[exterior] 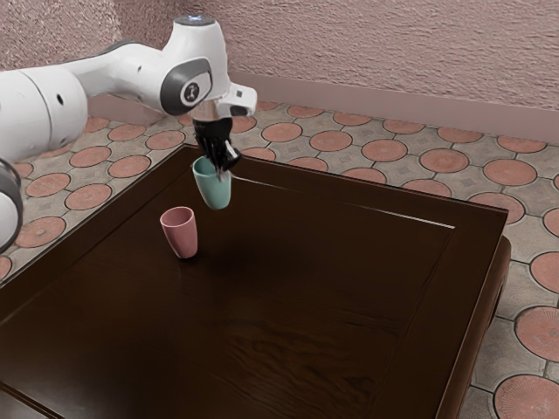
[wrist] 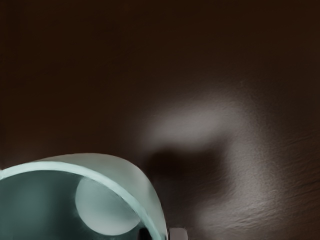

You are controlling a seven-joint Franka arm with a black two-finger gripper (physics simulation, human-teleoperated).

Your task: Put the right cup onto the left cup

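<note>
A: Fingers (exterior: 230, 161)?
B: Clamped on teal cup (exterior: 215, 189) at its rim.
A: Exterior view?
B: Pink cup (exterior: 181, 234) upright on surface (exterior: 288, 323), near teal, apart.
A: Wrist view?
B: Teal's inside, pale bottom.

In the exterior view, the pink cup (exterior: 182, 237), smooth and tapering toward its base, stands mouth up left of centre. The pale teal cup (exterior: 212, 190), similarly tapered, is above and slightly right of it in the frame, apart from it, mouth up, its wall pinched at the rim by the gripper (exterior: 225, 166).
</note>
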